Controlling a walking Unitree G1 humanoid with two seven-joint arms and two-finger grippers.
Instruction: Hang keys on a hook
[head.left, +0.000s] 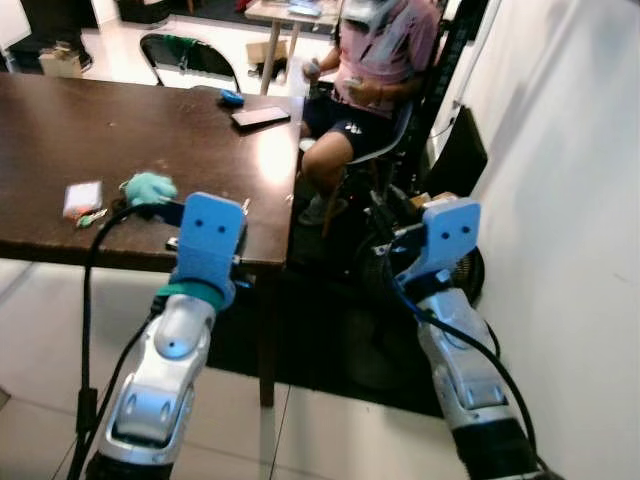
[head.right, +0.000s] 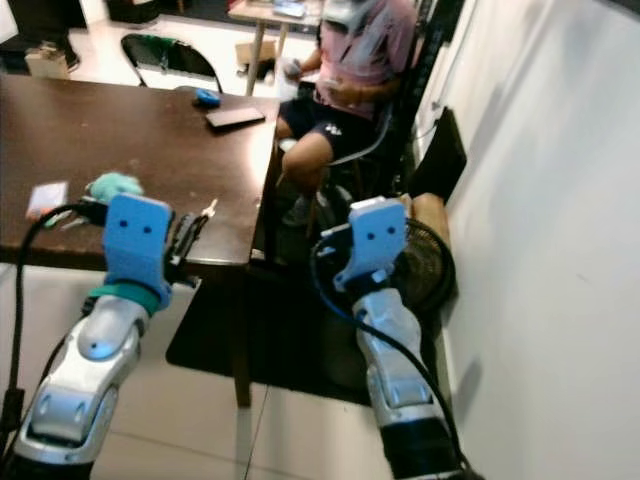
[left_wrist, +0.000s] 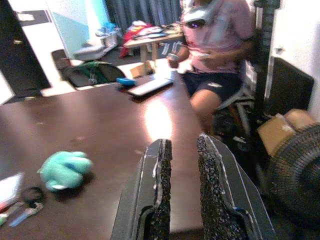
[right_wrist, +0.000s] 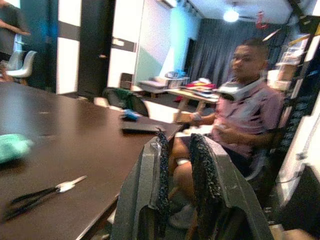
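A bunch of keys (left_wrist: 24, 212) with a black ring lies on the dark wooden table (head.left: 120, 130), next to a white card (head.left: 82, 196) near the table's front left. My left gripper (left_wrist: 181, 143) hovers over the table's near right corner, well to the right of the keys, with its fingers (head.right: 186, 236) close together and nothing between them. My right gripper (right_wrist: 178, 137) hangs off the table's right end, well above the tabletop, also shut and holding nothing. A thin black thing with a silver tip (right_wrist: 42, 194) lies near the table's edge.
A teal soft toy (head.left: 150, 187) sits beside the card. A phone (head.left: 260, 117) and a small blue object (head.left: 231, 97) lie at the far end, where a person (head.left: 370, 70) sits. A floor fan (head.right: 428, 268) and a white wall (head.left: 570, 200) stand on the right.
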